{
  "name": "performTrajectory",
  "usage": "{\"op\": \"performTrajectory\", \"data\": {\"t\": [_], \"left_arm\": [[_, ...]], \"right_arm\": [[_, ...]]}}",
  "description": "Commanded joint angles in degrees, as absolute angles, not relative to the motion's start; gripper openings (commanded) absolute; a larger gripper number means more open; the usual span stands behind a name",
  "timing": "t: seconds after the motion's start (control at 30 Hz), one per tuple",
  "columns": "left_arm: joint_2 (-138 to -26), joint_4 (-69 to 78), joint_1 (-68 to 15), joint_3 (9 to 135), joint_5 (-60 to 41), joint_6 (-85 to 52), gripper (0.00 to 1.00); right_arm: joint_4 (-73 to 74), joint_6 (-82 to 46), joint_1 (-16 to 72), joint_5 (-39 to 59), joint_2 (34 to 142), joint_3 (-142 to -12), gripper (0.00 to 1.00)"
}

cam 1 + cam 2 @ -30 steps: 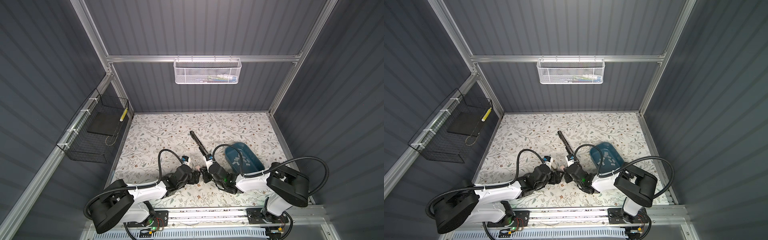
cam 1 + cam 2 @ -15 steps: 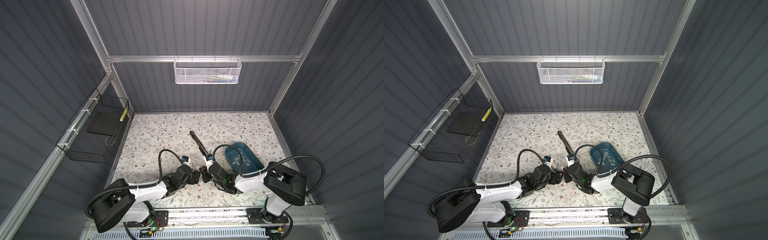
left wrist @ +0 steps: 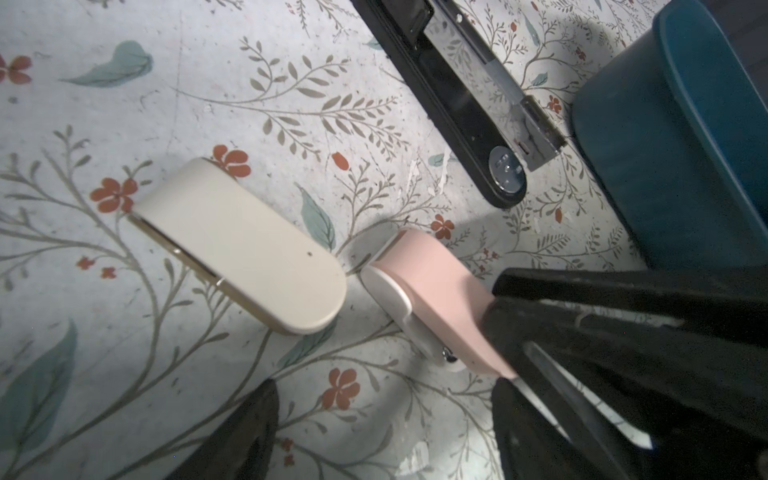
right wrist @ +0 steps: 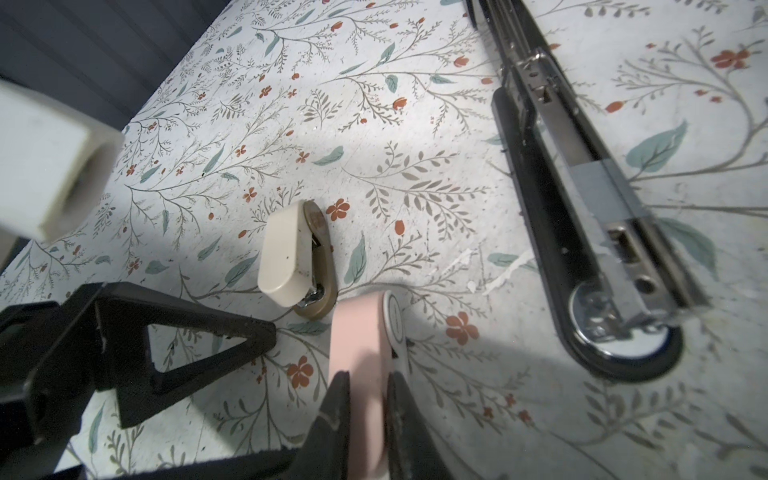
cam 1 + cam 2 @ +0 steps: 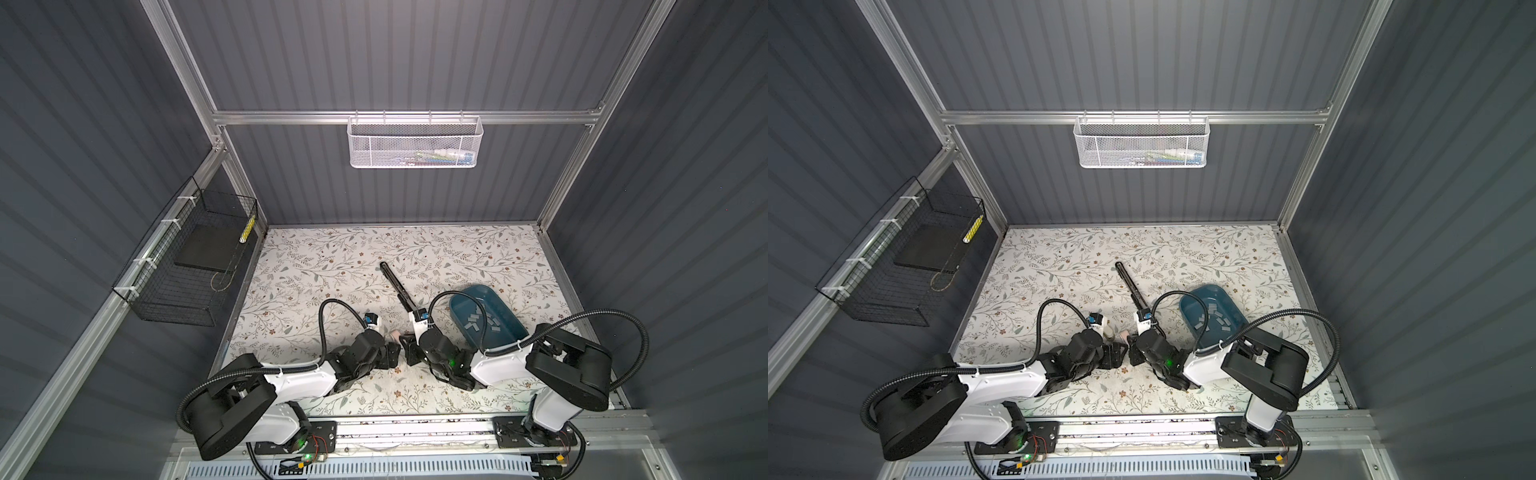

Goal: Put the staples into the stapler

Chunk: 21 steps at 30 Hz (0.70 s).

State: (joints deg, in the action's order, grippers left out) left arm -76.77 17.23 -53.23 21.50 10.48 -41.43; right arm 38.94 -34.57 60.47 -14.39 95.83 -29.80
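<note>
At the front of the table [image 5: 316,266], the right hand [image 4: 365,380] clenches the pink stapler [image 4: 359,332]; the left hand [image 5: 392,354] stands released just beside. Well right, the staples [image 5: 482,324] lie loose in the blue tray [image 5: 482,287].

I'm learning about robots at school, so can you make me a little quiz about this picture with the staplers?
1. True or false: the staples lie in the blue tray.
2. Which stapler does the right gripper pinch? A) cream B) pink C) black
3. Fill in: the left gripper is ____, with nothing between its fingers.

Key: 1 true; 2 B, the pink stapler; 3 open.
</note>
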Motion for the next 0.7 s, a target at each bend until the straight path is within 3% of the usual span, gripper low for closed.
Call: {"op": "performTrajectory", "data": {"t": [0.0, 0.67], "left_arm": [[-77.81, 18.26, -53.53, 21.80, 10.81, -42.49, 0.81], [-75.15, 17.30, -53.58, 21.61, 13.19, -42.72, 0.81]], "right_arm": [[30.66, -36.89, 60.44, -12.89, 99.26, -26.27, 0.18], [32.03, -40.20, 60.53, -13.67, 99.60, -24.49, 0.18]]}}
